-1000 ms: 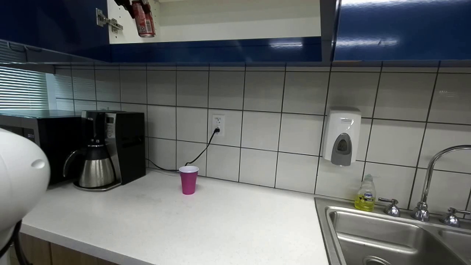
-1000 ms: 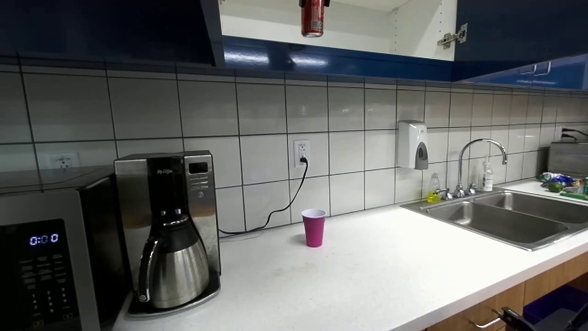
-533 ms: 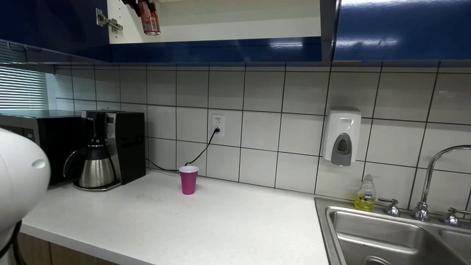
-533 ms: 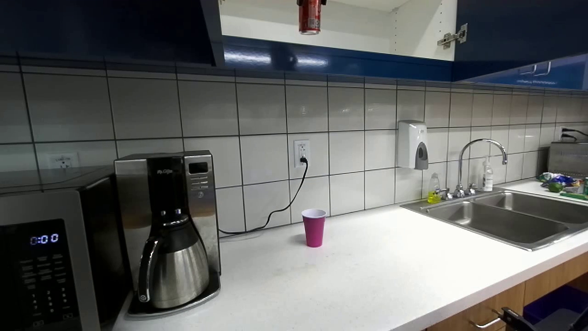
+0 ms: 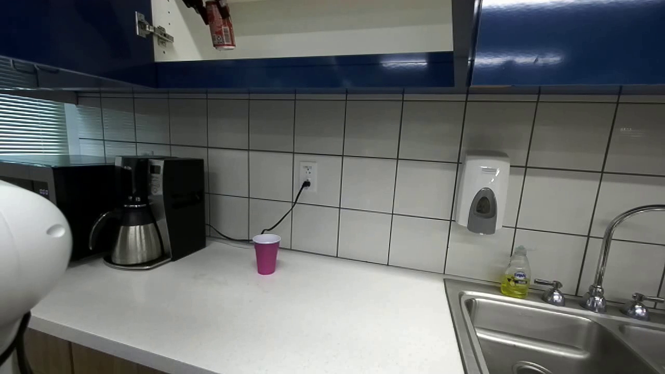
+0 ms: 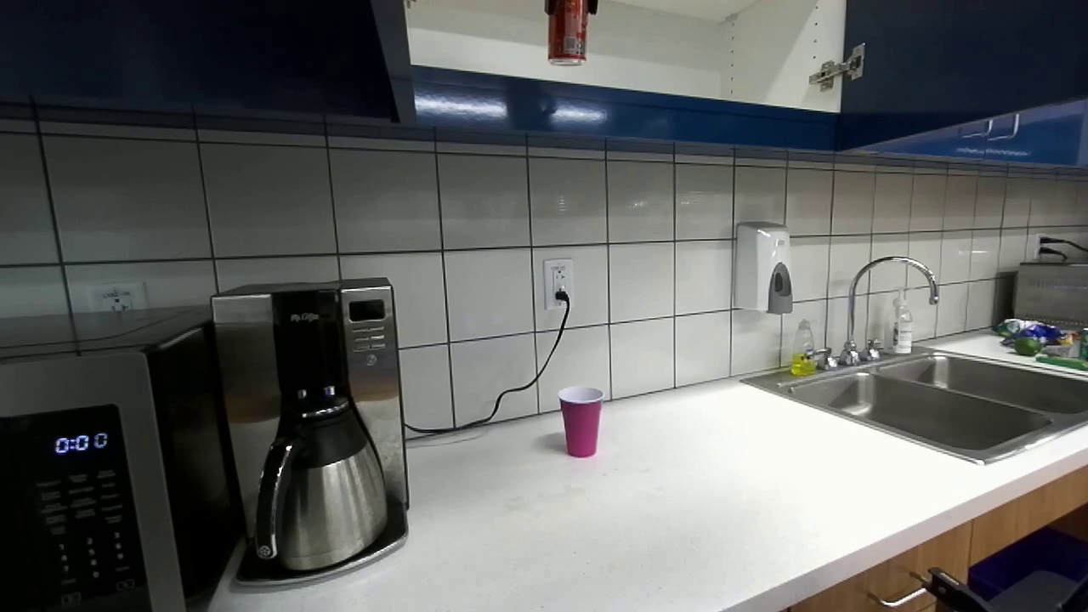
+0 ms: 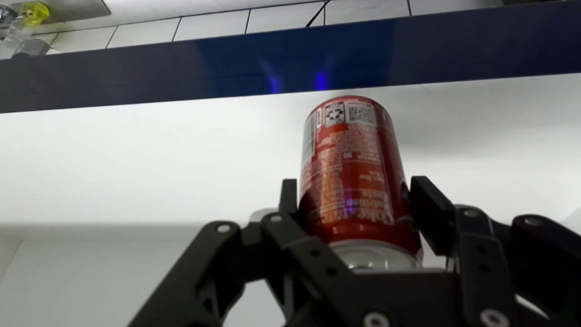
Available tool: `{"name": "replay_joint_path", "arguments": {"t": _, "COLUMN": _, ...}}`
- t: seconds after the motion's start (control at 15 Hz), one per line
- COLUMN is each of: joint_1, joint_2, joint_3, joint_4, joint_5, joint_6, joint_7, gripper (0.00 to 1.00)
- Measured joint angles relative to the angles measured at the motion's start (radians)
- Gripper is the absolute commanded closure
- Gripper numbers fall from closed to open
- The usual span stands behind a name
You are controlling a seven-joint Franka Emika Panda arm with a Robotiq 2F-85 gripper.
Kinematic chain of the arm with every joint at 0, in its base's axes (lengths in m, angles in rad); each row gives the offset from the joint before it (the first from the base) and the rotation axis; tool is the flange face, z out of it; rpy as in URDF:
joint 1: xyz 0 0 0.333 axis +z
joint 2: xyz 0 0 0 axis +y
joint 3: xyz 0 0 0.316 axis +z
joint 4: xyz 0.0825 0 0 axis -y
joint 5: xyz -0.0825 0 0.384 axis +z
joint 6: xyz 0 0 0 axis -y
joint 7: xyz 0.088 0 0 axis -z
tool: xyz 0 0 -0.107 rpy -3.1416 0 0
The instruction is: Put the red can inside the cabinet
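The red can (image 5: 222,31) hangs at the open cabinet (image 5: 311,72), before its pale interior; it also shows in an exterior view (image 6: 568,34) and in the wrist view (image 7: 349,150). My gripper (image 7: 353,195) is shut on the can, with a black finger (image 7: 288,195) on each side near its top end. The can's lower end stands a little above the cabinet's blue front lip in both exterior views. It leans slightly in an exterior view. How far it is inside the cabinet I cannot tell. Most of the gripper is cut off at the top of both exterior views.
The cabinet's open blue door (image 5: 72,36) stands at one side, on a metal hinge (image 5: 153,31). A pink cup (image 5: 266,254) stands on the counter (image 5: 311,322) below. A coffee maker (image 6: 314,425), a microwave (image 6: 85,476) and a sink (image 6: 935,399) are also there.
The gripper with the can has moved right and slightly up in an exterior view, and slightly left in another. The can stays held throughout. The cup and door have not moved.
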Motion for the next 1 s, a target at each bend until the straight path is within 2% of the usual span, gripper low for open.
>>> {"name": "replay_joint_path", "arguments": {"t": 0.8, "joint_1": 0.000, "joint_2": 0.115, "joint_3": -0.016, "joint_4": 0.091, "joint_5": 0.000, "joint_6": 0.001, "joint_7": 0.000, "gripper": 0.62}}
{"name": "replay_joint_path", "arguments": {"t": 0.87, "joint_1": 0.000, "joint_2": 0.119, "joint_3": -0.017, "joint_4": 0.096, "joint_5": 0.000, "joint_6": 0.001, "joint_7": 0.000, "gripper": 0.14}}
{"name": "replay_joint_path", "arguments": {"t": 1.0, "joint_1": 0.000, "joint_2": 0.127, "joint_3": -0.018, "joint_4": 0.105, "joint_5": 0.000, "joint_6": 0.001, "joint_7": 0.000, "gripper": 0.04}}
